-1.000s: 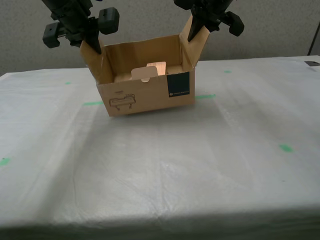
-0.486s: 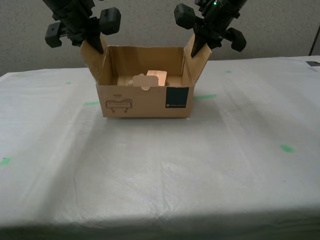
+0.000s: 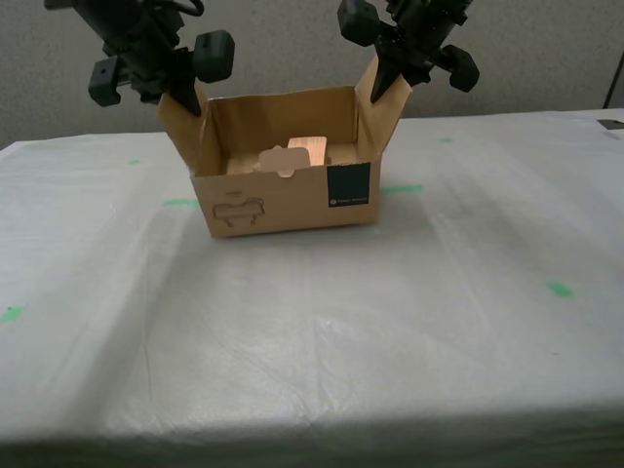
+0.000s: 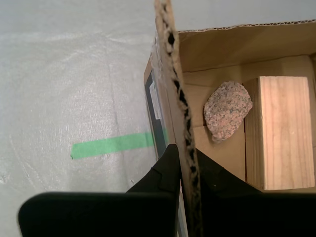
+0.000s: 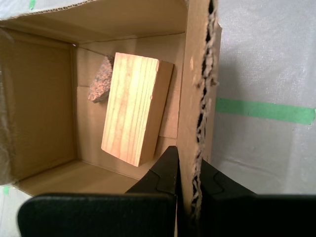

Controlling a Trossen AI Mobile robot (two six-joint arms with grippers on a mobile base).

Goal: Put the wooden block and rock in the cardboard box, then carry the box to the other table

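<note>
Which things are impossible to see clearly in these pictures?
- Exterior view: pinkish speckled rock hidden behind the brown cardboard box's front wall.
- Exterior view: text on the dark teal label is too small.
- Exterior view: whether the box bottom touches the white sheeted table is unclear.

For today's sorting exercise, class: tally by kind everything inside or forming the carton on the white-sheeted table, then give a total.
Brown corrugated cardboard box: 1
Pale rectangular wooden block: 1
Pinkish speckled rock: 1
Total: 3
</note>
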